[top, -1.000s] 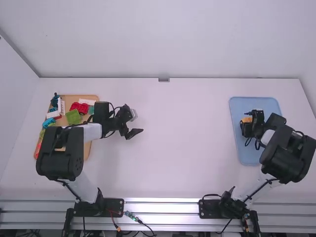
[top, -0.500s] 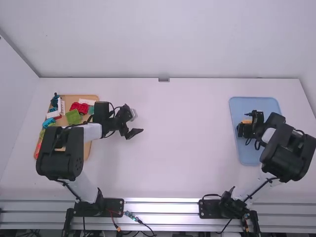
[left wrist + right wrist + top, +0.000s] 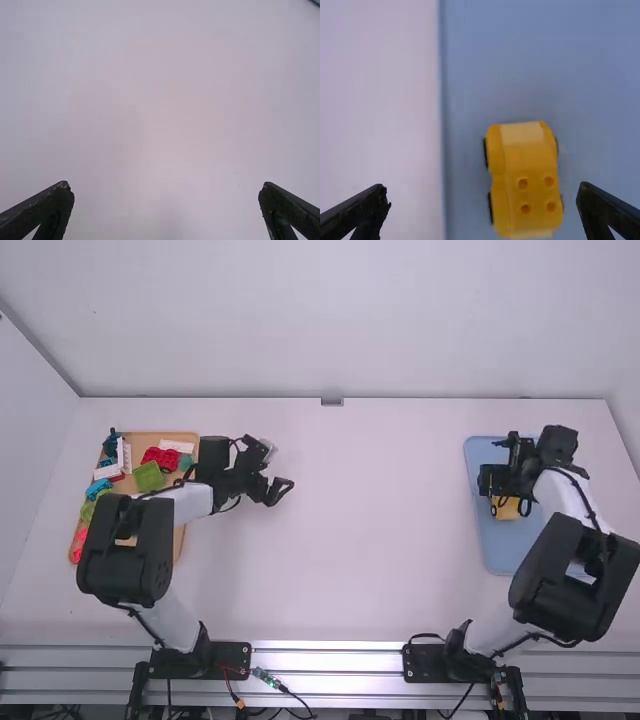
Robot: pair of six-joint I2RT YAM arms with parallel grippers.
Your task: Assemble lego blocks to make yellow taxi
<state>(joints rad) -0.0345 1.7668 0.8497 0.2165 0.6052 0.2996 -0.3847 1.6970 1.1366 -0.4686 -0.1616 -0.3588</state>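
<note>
Op: you have the white table (image 3: 370, 530) under everything. Your R arm (image 3: 565, 580) reaches to the blue tray (image 3: 510, 550) at table's R side; your L arm (image 3: 125, 550) extends across the tan tray (image 3: 179, 540) at L side. Your R gripper (image 3: 492, 462) is over the blue tray, approx. level w/ its far half; fingers wide in R wrist view. Your L gripper (image 3: 275, 468) is over table, just beside the tan tray on its inner side; fingers also wide. Yellow car (image 3: 526, 180) sits in blue tray near inner edge, betw. your R fingertips in wrist view but apart from both. Tan tray contents, approx.: red block (image 3: 162, 458), green block (image 3: 149, 477), white block (image 3: 178, 447), blue block (image 3: 98, 489).
</note>
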